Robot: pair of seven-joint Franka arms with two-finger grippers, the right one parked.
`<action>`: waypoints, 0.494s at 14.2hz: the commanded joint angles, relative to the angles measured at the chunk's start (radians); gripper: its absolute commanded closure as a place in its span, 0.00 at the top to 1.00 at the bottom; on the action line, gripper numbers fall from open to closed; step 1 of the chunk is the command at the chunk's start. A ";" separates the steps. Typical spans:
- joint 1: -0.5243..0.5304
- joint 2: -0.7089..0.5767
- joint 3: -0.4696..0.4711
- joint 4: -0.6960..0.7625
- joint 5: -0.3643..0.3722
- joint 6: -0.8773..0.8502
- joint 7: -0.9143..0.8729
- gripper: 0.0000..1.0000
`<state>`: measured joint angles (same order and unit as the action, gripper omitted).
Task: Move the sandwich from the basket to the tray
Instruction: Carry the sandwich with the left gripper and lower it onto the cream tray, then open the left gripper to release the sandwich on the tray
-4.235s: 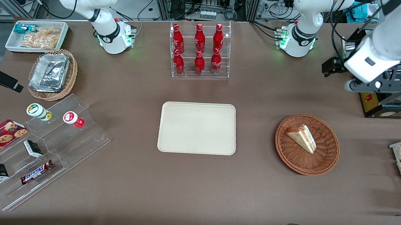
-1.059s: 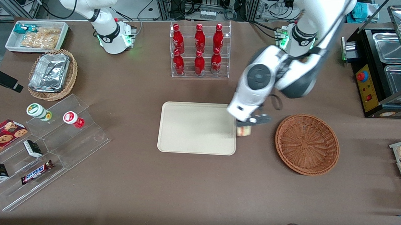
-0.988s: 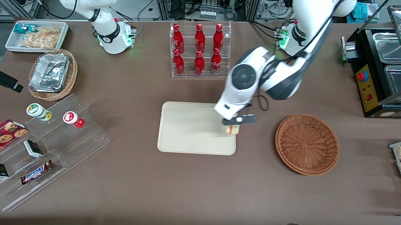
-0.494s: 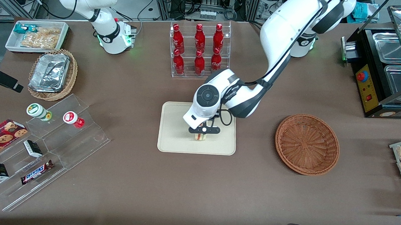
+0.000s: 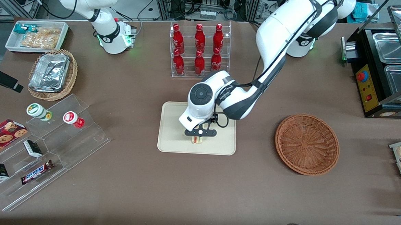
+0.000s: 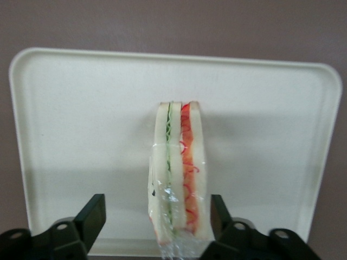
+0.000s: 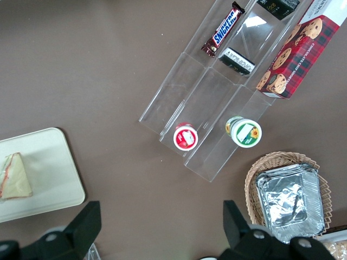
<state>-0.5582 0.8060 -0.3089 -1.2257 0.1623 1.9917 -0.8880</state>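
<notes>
The sandwich (image 6: 179, 179), a wedge of white bread with green and red filling in clear wrap, stands on its edge on the cream tray (image 6: 70, 108). In the front view the sandwich (image 5: 196, 140) is at the middle of the tray (image 5: 172, 124). My left gripper (image 5: 198, 137) hangs straight over it, and in the wrist view the gripper (image 6: 155, 212) is open astride it. One finger (image 6: 92, 214) stands well clear of the bread and the other finger (image 6: 219, 214) is close against it. The reddish-brown basket (image 5: 307, 144) is empty, toward the working arm's end.
A clear rack of red bottles (image 5: 199, 50) stands farther from the camera than the tray. Clear stepped shelves with snacks (image 5: 44, 145) and a tan basket of foil trays (image 5: 51, 74) lie toward the parked arm's end. A black warmer (image 5: 384, 67) stands at the working arm's end.
The sandwich left the basket. Over the last second the arm carried it from the tray's basket-side edge to the tray's middle, slightly nearer the camera, and came lower.
</notes>
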 commanded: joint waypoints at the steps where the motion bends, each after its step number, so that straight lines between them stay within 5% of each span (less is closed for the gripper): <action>1: 0.004 -0.152 0.056 -0.012 -0.001 -0.112 -0.031 1.00; 4: 0.101 -0.328 0.068 -0.056 -0.004 -0.307 0.010 1.00; 7: 0.217 -0.499 0.068 -0.179 -0.006 -0.453 0.248 1.00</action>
<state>-0.4040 0.4301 -0.2386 -1.2596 0.1618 1.5707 -0.7510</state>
